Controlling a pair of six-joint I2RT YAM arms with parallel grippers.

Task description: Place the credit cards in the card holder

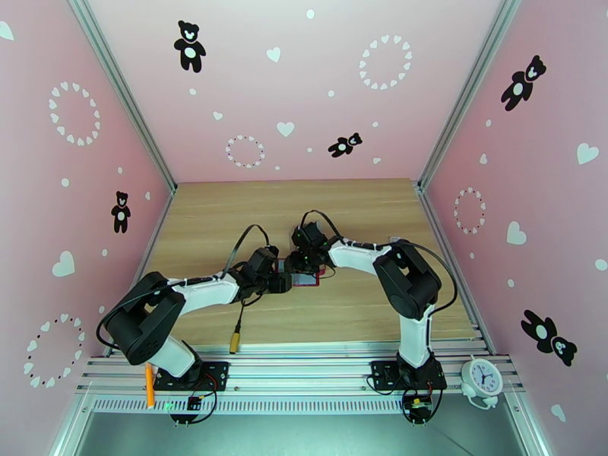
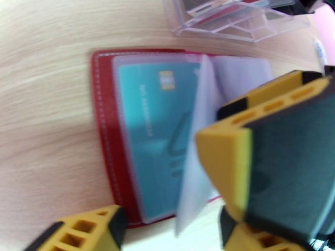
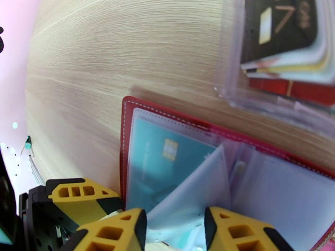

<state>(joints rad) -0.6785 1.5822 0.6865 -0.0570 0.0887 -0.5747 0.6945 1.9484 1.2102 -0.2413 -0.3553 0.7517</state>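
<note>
The card holder [image 2: 102, 122], a dark red wallet, lies open on the wooden table between both arms [image 1: 308, 280]. A teal credit card [image 2: 155, 134] sits inside its left clear sleeve, also visible in the right wrist view [image 3: 167, 164]. One clear sleeve page [image 3: 197, 189] stands lifted. My right gripper [image 3: 173, 214] is low over the wallet, fingers apart on either side of that page. My left gripper [image 2: 163, 185] hovers open over the wallet's near edge, one finger [image 3: 75, 197] just left of it. A black credit card [image 3: 280, 26] rests in the clear rack.
A clear plastic slotted rack [image 2: 234, 21] stands just beyond the wallet, holding several cards. Pink walls enclose the table on three sides. A white clock [image 1: 481, 378] sits at the near right rail, and an orange pen [image 1: 150, 385] by the left base.
</note>
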